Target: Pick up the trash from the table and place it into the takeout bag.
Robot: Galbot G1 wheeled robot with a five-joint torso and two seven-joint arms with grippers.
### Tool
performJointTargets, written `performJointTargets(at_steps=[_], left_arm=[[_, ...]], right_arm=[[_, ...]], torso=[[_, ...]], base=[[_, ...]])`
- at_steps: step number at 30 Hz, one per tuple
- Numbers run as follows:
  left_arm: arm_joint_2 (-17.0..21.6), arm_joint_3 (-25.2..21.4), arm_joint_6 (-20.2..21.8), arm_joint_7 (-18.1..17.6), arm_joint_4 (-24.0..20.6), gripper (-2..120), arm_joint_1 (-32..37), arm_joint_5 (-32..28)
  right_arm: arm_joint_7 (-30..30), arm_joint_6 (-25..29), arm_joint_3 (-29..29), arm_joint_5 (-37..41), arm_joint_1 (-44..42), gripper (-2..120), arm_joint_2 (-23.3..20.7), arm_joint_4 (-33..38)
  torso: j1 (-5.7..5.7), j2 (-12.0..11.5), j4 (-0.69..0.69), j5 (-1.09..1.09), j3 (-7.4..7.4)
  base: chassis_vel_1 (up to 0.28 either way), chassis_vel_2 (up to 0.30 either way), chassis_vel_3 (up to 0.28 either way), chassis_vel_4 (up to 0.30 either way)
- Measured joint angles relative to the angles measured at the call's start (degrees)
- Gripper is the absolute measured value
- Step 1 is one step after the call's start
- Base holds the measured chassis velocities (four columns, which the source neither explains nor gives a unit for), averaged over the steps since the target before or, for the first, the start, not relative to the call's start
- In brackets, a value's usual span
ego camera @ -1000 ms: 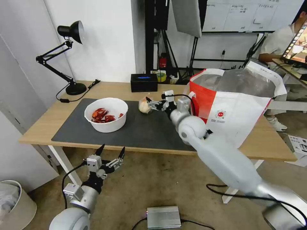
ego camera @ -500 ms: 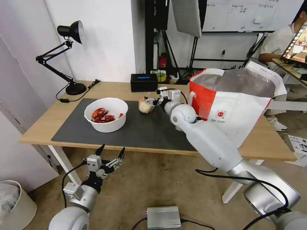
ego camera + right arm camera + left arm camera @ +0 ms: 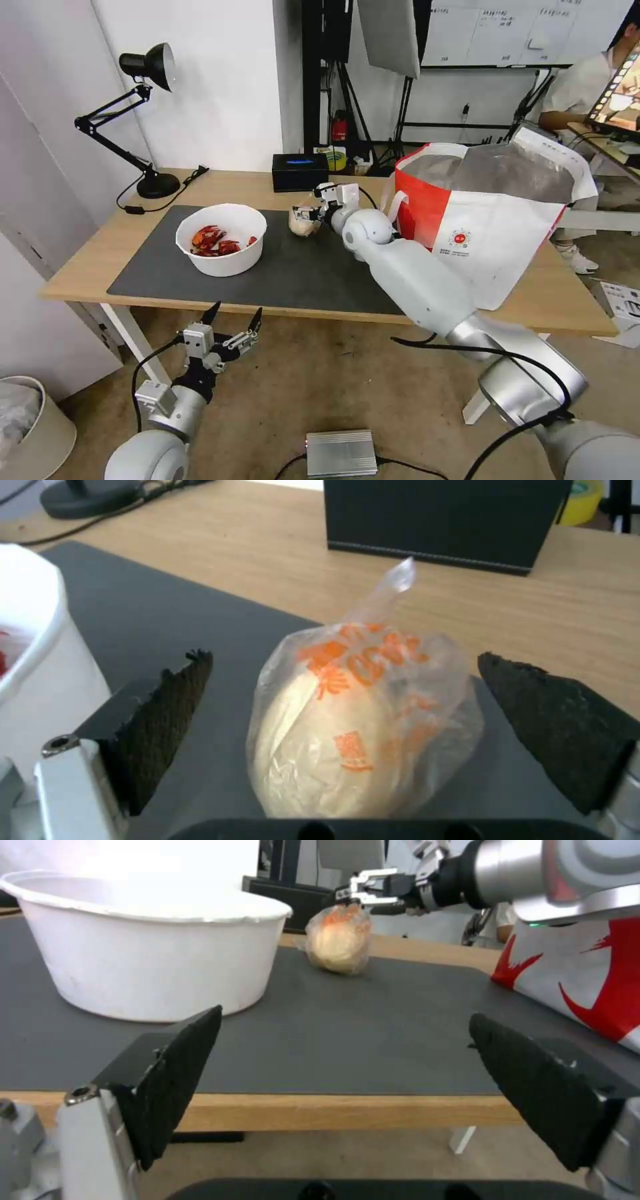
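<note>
A small clear bag with a pale bun [image 3: 363, 720] sits at frame centre on the dark mat [image 3: 300, 267], between the wide-open, empty right gripper [image 3: 373, 730] fingers. Closing too high could pinch only loose plastic, letting it slip. The left gripper [image 3: 230, 330] hangs open, lower left.

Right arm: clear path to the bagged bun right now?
Likely yes. The right tool is open with a pad on either side of the bagged bun on the mat; nothing sits between them. The white bowl stands apart.
</note>
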Motion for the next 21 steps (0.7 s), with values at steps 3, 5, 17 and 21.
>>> performJointTargets(at_steps=[3,5,17,21], left_arm=[[0.04,0.15,-0.03,0.00,0.01,100,-0.03,-0.01],[0.04,0.21,-0.04,0.00,0.08,100,-0.08,-0.01],[0.18,0.85,-0.19,0.00,0.44,100,-0.22,0.00],[0.09,1.23,-0.29,0.01,0.67,100,-0.23,0.13]], right_arm=[[-0.51,-0.05,0.14,-0.81,0.18,100,0.84,-1.70],[-0.82,-0.01,0.19,-1.32,0.19,100,1.15,-2.48],[-2.53,0.29,0.89,-3.76,0.13,100,3.73,-6.63],[-3.08,0.42,1.45,-4.16,-0.05,100,4.30,-7.82]], torso=[[0.00,0.00,0.00,0.00,0.00],[0.00,0.00,0.00,0.00,0.00],[0.00,0.00,-0.01,0.01,0.00],[0.00,0.00,-0.01,0.01,0.00]], base=[[0.000,0.000,0.000,0.000],[0.000,0.000,0.000,0.000],[0.000,0.000,0.000,0.000],[0.000,0.000,0.000,0.000]])
